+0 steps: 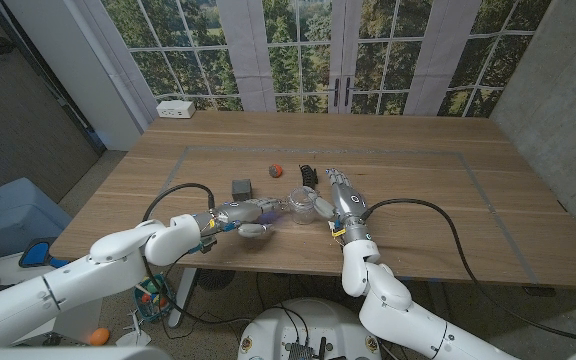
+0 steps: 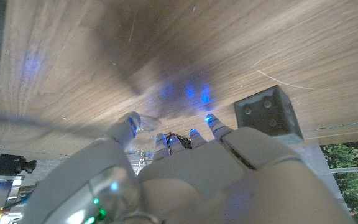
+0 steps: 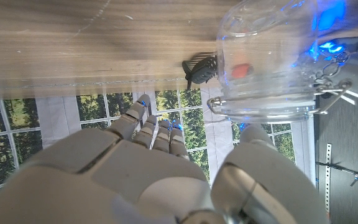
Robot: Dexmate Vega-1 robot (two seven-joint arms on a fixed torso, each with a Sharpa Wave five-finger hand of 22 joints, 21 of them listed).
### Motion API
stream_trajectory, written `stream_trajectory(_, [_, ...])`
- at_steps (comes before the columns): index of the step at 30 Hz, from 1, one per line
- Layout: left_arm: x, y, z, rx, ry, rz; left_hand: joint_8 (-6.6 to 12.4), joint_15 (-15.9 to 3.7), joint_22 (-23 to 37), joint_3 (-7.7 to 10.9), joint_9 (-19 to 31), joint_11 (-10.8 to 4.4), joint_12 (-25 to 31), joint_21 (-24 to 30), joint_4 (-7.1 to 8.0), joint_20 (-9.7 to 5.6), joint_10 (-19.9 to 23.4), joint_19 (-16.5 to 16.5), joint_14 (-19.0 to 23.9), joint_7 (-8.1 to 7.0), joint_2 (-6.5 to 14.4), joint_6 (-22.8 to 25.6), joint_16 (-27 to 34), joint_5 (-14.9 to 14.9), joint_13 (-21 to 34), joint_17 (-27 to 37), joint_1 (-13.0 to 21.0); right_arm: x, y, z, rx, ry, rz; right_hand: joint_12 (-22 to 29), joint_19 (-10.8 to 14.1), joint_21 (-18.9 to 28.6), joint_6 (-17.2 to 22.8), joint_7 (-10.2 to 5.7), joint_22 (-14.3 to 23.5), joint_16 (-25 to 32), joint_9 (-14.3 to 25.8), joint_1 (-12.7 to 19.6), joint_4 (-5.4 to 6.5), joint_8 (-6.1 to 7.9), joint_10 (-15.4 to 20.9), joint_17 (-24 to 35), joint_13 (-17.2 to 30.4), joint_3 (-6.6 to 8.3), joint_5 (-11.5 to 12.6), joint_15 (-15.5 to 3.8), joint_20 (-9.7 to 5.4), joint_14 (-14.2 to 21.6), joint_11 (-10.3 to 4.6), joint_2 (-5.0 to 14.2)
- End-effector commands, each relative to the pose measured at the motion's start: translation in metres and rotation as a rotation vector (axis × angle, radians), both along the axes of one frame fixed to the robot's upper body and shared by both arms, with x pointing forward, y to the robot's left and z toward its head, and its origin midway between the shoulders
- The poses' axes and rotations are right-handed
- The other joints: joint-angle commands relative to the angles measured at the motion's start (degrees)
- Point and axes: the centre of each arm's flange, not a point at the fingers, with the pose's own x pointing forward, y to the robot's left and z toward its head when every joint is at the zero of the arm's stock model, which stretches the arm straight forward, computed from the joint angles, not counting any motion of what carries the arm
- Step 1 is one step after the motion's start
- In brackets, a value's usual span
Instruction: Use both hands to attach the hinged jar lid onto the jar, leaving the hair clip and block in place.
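Our right hand [image 1: 348, 207] is open beside the jar [image 1: 306, 201]; our left hand [image 1: 240, 214], grip unclear, reaches in. A misaligned push could knock the nearby hair clip [image 1: 308, 172].

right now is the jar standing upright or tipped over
Cannot tell for certain. The clear jar sits on the table between both hands, too small in the head view; the right wrist view shows its glass wall and wire clasp close up.

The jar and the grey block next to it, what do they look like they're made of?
The jar looks like clear glass or hard plastic: the table shows through it, with a thin wire clasp. The grey block looks like matte moulded plastic or painted wood, with small round dimples; the frames leave it open.
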Motion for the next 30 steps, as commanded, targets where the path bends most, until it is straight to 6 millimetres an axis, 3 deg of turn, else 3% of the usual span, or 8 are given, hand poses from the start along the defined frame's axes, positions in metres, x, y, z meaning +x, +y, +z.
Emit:
stream_trajectory(1, [0.0,-0.005,0.0,0.012,0.002,0.013,0.37,-0.44,0.02,-0.04,0.05,0.39,0.47,0.45,-0.26,-0.02,2.16,0.45,0.95,0.42,0.15,2.34,0.53,0.15,0.06,0.01,-0.71,0.005,-0.004,0.0,0.007,0.011,-0.031,0.01,0.17,0.04,0.2,0.4,0.29,0.16,0.15,1.42,-0.34,0.04,-0.05,0.07,0.19,-0.06,0.88,-0.03,0.42,-0.09,0.14,-0.84])
stream_trajectory(5, [-0.005,-0.004,0.002,-0.025,-0.047,0.017,-1.23,-0.16,0.0,-0.8,0.06,1.44,-1.25,0.4,-0.76,-0.26,-1.11,0.33,0.81,0.0,-0.98,-0.09,0.06,-0.07,0.07,-0.09,-1.77,0.007,-0.008,-0.001,0.009,0.014,-0.028,0.03,0.16,-0.02,0.19,0.36,0.29,0.16,0.15,1.56,-0.32,0.05,-0.03,0.05,0.19,-0.11,0.98,-0.02,0.45,-0.13,0.13,-0.89])
stream_trajectory(10, [-0.012,-0.002,0.003,-0.079,-0.114,0.01,-1.94,2.86,-0.09,-2.02,0.13,3.62,-2.13,0.1,-3.44,0.3,-6.37,-0.26,0.51,-6.38,-1.92,-2.41,-0.44,-0.22,0.14,-0.15,-3.29,0.009,-0.01,-0.002,0.008,0.013,-0.026,0.03,0.17,-0.05,0.16,0.38,0.29,0.15,0.15,1.67,-0.3,0.05,-0.05,0.04,0.19,-0.13,1.05,0.02,0.45,-0.18,0.11,-0.9])
stream_trajectory(14, [-0.017,-0.001,0.002,-0.117,-0.155,0.002,-2.17,3.47,-0.06,-2.43,0.16,4.64,-2.3,-0.37,-4.7,0.5,-10.07,-1.76,-1.34,-6.55,-2.16,-5.06,-0.78,-0.27,0.18,-0.14,-3.97,0.01,-0.012,-0.003,0.004,0.017,-0.028,0.04,0.21,-0.09,0.12,0.36,0.3,0.19,0.15,1.82,-0.27,0.05,-0.05,0.02,0.19,-0.16,1.14,-0.11,0.43,-0.12,0.12,-0.91])
stream_trajectory(21, [-0.021,0.002,0.0,-0.183,-0.197,0.023,-1.8,6.79,0.03,-3.2,0.22,11.29,-1.66,-0.51,-6.19,1.35,-13.33,-3.49,-3.62,-6.48,-2.23,-8.54,-0.61,-0.3,0.19,-0.1,-5.67,0.012,-0.014,-0.004,-0.005,0.026,-0.036,-0.01,0.19,-0.17,-0.07,0.34,0.3,0.16,0.15,2.07,-0.23,0.01,-0.22,-0.01,0.19,-0.19,1.27,-0.03,0.43,-0.23,0.04,-0.9])
stream_trajectory(26, [-0.026,0.004,-0.004,-0.24,-0.238,0.006,-0.56,9.01,-0.06,-3.48,0.22,14.76,-0.5,0.6,-7.15,2.3,-9.88,-0.81,0.05,-6.19,-2.25,-4.87,0.41,-0.24,0.16,-0.16,-6.88,0.014,-0.016,-0.005,-0.005,0.024,-0.034,0.0,0.13,-0.25,-0.09,0.32,0.3,0.14,0.15,2.3,-0.22,0.03,-0.24,-0.03,0.19,-0.2,1.37,0.01,0.46,-0.32,0.02,-0.89])
stream_trajectory(28, [-0.029,0.008,-0.008,-0.326,-0.304,-0.038,0.3,9.83,-0.15,-2.93,0.18,16.15,0.43,2.12,-8.52,2.51,-4.19,4.32,5.36,-5.42,-1.98,1.38,0.76,-0.18,0.11,-0.28,-7.25,0.014,-0.016,-0.006,-0.007,0.023,-0.032,0.0,0.13,-0.28,-0.11,0.32,0.3,0.13,0.16,2.4,-0.21,0.03,-0.25,-0.03,0.19,-0.21,1.42,0.0,0.46,-0.37,0.0,-0.88])
stream_trajectory(30, [-0.034,0.012,-0.012,-0.414,-0.399,-0.087,0.68,9.14,-0.26,-1.42,0.13,15.79,1.24,3.55,-10.29,2.12,3.7,10.36,12.46,-3.98,-1.6,8.95,1.06,-0.17,0.06,-0.35,-6.23,0.015,-0.016,-0.006,-0.008,0.025,-0.032,0.0,0.13,-0.29,-0.14,0.34,0.3,0.15,0.16,2.46,-0.2,0.03,-0.27,-0.04,0.19,-0.22,1.45,0.02,0.48,-0.35,0.0,-0.88])
